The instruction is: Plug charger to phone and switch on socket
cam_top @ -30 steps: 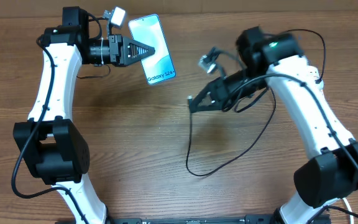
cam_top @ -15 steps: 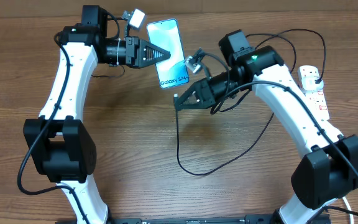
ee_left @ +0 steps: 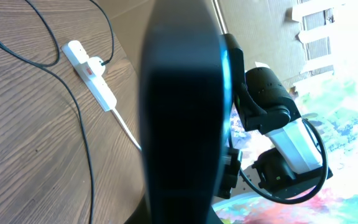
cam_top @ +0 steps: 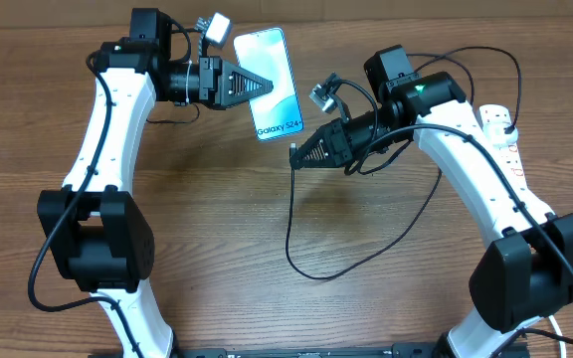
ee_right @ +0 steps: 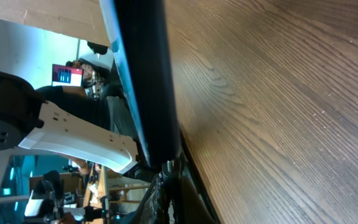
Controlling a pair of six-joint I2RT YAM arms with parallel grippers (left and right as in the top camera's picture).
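Observation:
My left gripper is shut on the phone and holds it in the air at the top middle, lit screen up, "Galaxy S24" text at its near end. In the left wrist view the phone is a dark edge-on slab. My right gripper is shut on the charger's connector tip just below the phone's near end. In the right wrist view the tip meets the phone's bottom edge. The black charger cable loops across the table to the socket at the right.
The white power strip also shows in the left wrist view, with a white plug in it and its white cord running off. The wooden table lies under both arms. The cable's loop hangs low between the arms.
The left arm carried the phone right, then held still. The right gripper swung left with the cable tip, then shifted slightly right, ending just under the phone's near end.

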